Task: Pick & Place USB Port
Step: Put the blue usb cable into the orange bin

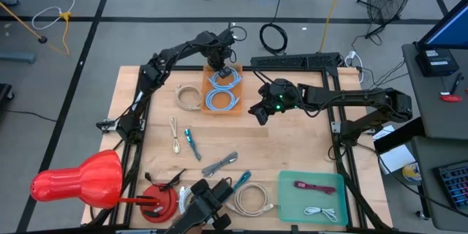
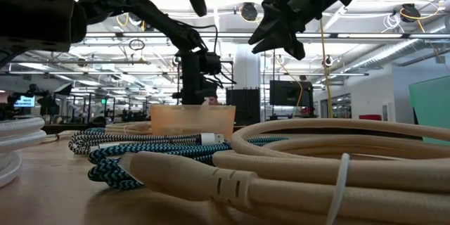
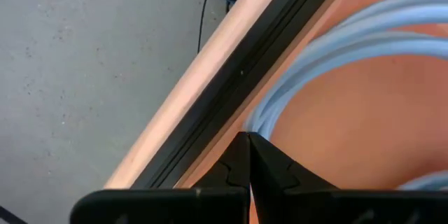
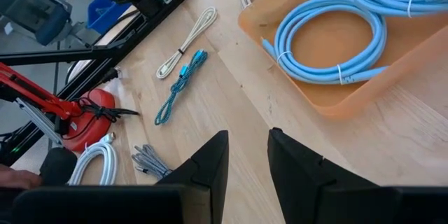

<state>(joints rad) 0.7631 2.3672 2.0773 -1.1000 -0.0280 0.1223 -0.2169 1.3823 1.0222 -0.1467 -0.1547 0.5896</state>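
The left pincer (image 1: 225, 69), fingers clenched together with nothing between them, reaches into the orange tray (image 1: 208, 107) toward the table's (image 1: 292, 142) 12 o'clock edge, right over the two light blue cable coils (image 1: 221, 99) lying inside. The right pincer (image 1: 259, 113) hangs above the table just beside the tray at its 3 o'clock side, fingers parted and empty. A green tray (image 1: 292, 208) sits at 5 o'clock.

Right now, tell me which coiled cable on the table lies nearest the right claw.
The light blue coil at the near end of the orange tray; the right claw hovers beside it, while the beige coils lie farther off.
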